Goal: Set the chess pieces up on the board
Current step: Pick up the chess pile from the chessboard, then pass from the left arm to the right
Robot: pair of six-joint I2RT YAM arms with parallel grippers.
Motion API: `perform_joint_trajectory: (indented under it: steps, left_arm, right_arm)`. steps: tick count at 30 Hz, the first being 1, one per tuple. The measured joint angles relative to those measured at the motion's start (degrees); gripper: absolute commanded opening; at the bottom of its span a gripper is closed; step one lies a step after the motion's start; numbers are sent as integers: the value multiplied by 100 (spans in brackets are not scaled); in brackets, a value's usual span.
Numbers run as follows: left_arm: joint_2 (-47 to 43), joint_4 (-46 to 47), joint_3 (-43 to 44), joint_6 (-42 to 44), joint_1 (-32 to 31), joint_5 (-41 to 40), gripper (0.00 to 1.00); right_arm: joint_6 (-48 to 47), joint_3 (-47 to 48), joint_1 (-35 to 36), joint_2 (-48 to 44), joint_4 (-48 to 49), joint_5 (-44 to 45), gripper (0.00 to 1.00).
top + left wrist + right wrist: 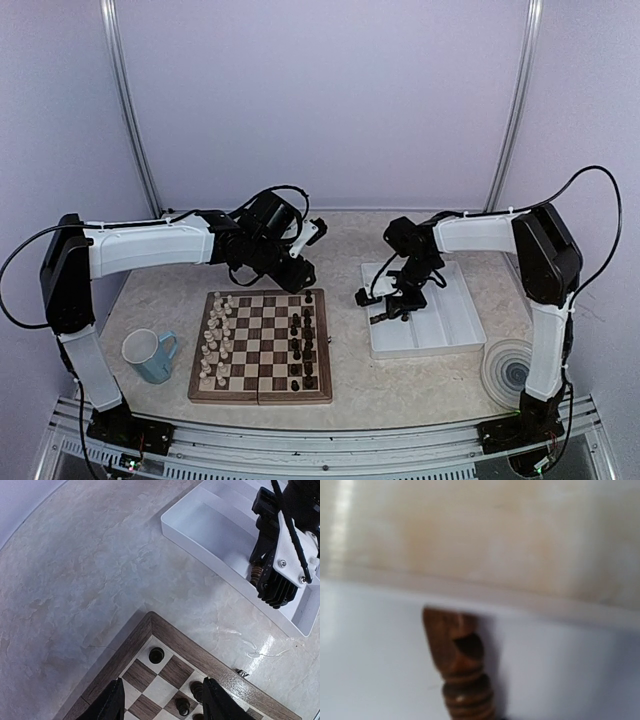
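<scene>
The board (262,348) lies between the arms, with dark chess pieces (301,345) along its right columns. My left gripper (303,278) hovers open over the board's far right corner (150,625), nothing between its fingers (112,705). One dark piece (156,655) stands on the corner square, and others (197,690) sit beside the right finger. My right gripper (390,312) is down in the white tray (440,330), closing on a brown chess piece (462,665) that shows in the lower middle of the blurred right wrist view. The left wrist view shows that piece (256,573) at the right gripper's (257,577) tips.
Cream-white pieces (215,345) fill the board's left columns. A light blue mug (150,355) stands left of the board. A round ringed disc (510,370) lies at the right, near the right arm's base. A small metal clasp (242,672) sticks out of the board's edge.
</scene>
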Motion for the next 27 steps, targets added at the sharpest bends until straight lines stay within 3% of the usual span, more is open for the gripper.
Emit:
perform_joint_trajectory:
  steps: [14, 19, 27]
  left_arm:
    - [-46, 516, -129, -319, 15, 601, 53]
    - [-295, 1377, -525, -935, 114, 997, 52]
    - [-579, 3589, -1167, -2444, 57, 1637, 52]
  right_arm:
    - [365, -1040, -352, -1158, 2, -487, 5]
    - [859, -1040, -610, -1508, 173, -1167, 5]
    - [2135, -1257, -732, -2243, 1141, -2341, 5]
